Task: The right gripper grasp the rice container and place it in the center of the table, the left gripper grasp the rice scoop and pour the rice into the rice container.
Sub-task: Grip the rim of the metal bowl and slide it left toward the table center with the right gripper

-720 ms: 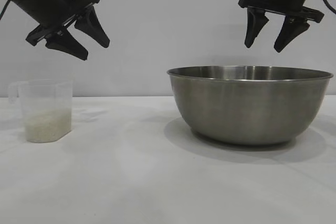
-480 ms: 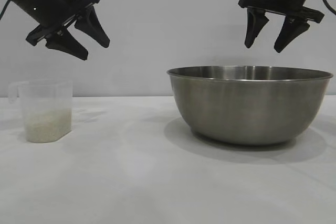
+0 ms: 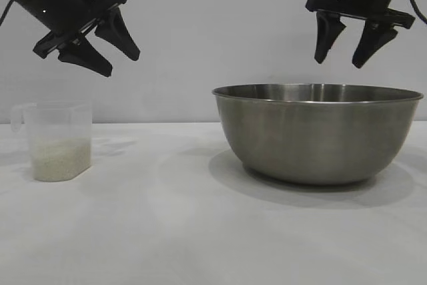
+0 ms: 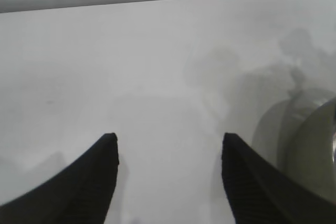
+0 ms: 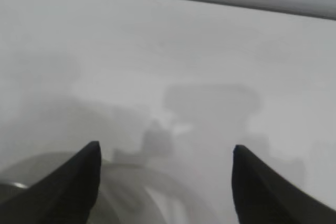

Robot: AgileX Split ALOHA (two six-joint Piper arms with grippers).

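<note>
Hovering w/ fingers spread: left gripper (image 3: 113, 57), right gripper (image 3: 341, 59); arms cropped.

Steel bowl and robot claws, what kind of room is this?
Probably a robot test bench, not a kitchen: a plain white table, a wide round steel bowl, and two black robot claws, left and right, hanging open above.

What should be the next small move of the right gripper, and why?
Probably lower the right gripper onto the rice container rim. Its fingers are open and empty above the bowl, which stands right of centre on the table.
</note>
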